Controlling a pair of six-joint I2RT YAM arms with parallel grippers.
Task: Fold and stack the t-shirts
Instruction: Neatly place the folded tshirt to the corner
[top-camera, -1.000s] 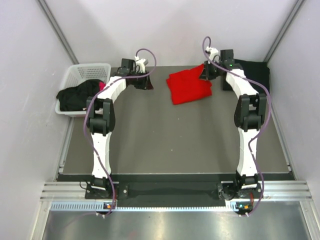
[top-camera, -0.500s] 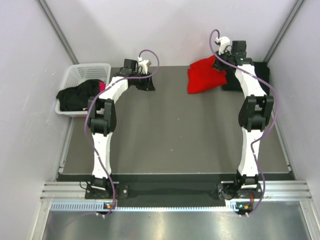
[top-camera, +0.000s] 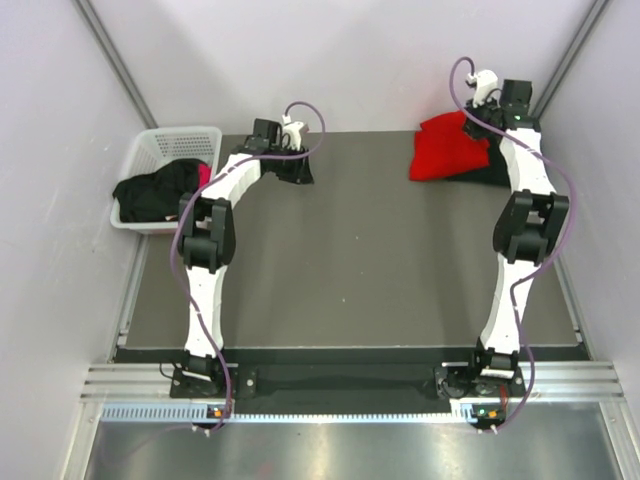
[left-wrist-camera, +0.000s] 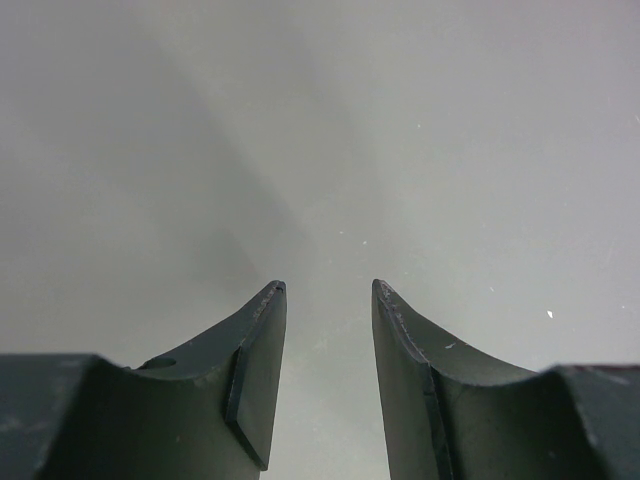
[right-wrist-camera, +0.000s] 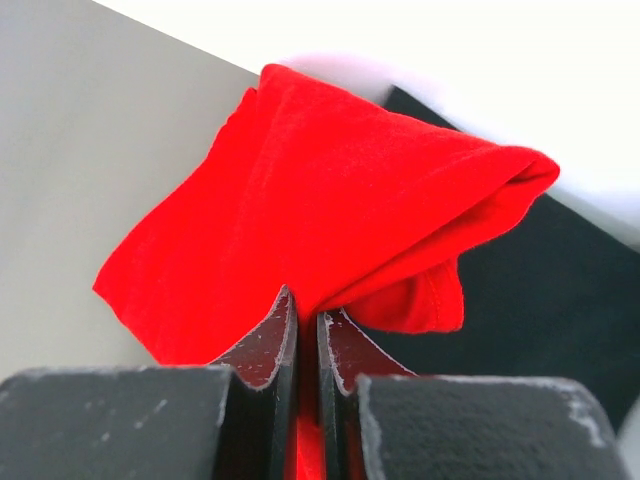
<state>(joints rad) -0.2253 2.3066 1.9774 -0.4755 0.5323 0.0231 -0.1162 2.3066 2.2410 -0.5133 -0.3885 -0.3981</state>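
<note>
Pinching red t-shirt (right-wrist-camera: 330, 200) between closed right fingers (right-wrist-camera: 265, 345), left fingers (left-wrist-camera: 255, 370) parted, empty

A white basket (top-camera: 170, 140) stands at the far left corner of the grey table (top-camera: 350, 260); pale walls (top-camera: 350, 60) rise along its left, far and right edges.

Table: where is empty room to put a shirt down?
The bare middle of the grey table, between the left arm and the right arm, is free. Crowded: the far right corner, where the right gripper holds the folded red t-shirt partly over the folded black t-shirt, and the left edge, with the white plastic lattice basket of dark clothes.
</note>
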